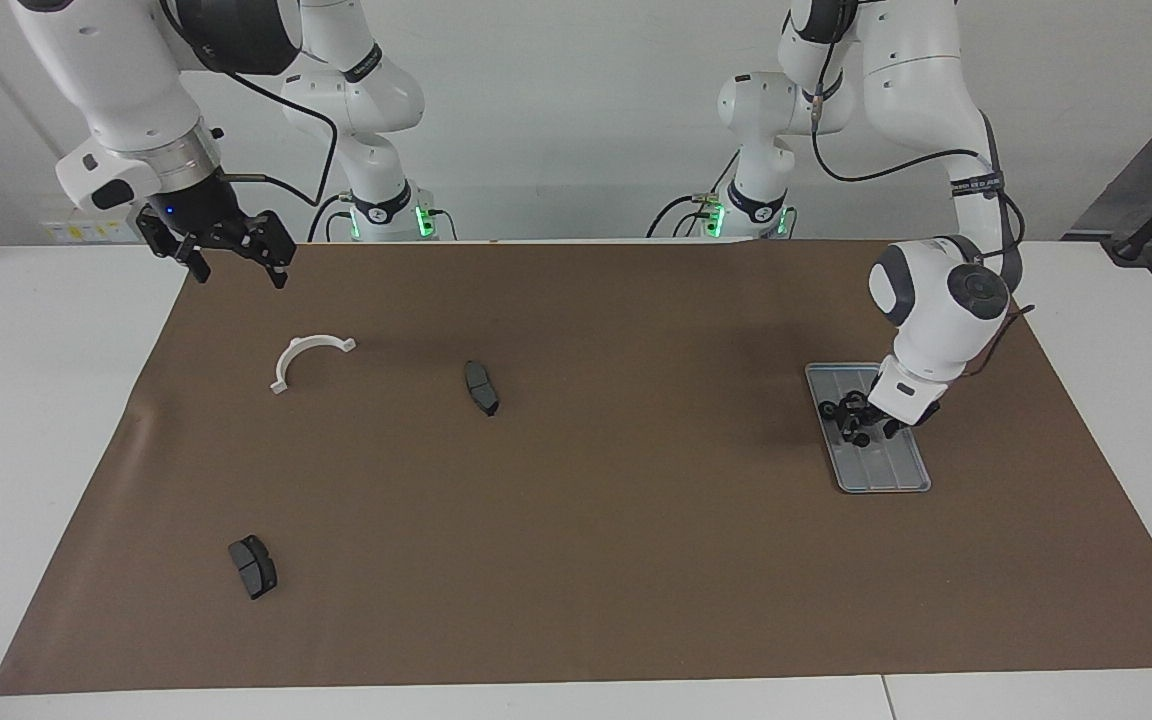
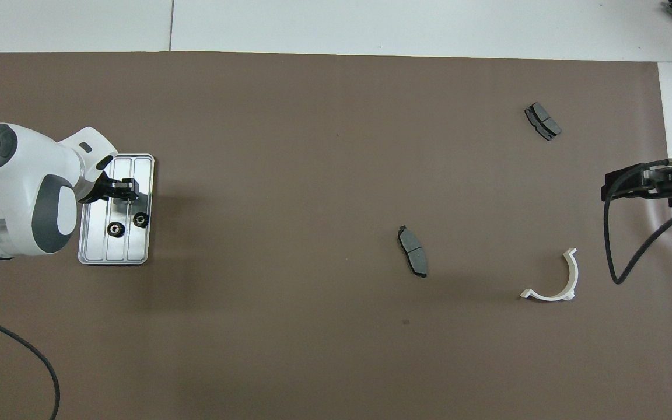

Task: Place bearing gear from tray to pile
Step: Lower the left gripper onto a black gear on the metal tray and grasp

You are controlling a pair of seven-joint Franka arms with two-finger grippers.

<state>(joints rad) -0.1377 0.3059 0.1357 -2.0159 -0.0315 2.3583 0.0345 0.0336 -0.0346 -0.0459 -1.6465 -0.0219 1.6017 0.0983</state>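
Hovering over the tray [image 2: 144,169], the left gripper [image 2: 121,189] is above two gears [image 2: 128,224]; I cannot tell its fingers' state. The right gripper [image 1: 232,252] waits with fingers apart near the white bracket [image 1: 307,357].

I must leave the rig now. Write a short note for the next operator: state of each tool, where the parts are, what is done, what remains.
Left tool: low over the flat ridged silver-grey metal tray, beside the gears; grip unclear.
Right tool: raised, open, waiting at its own end near the white half-ring bracket.
Two small black round gears lie in the tray, at the left arm's end.
Pile: the bracket and two dark grey brake pads, toward the right arm's end.
Done: nothing moved yet.
Left: carry a gear to the pile.
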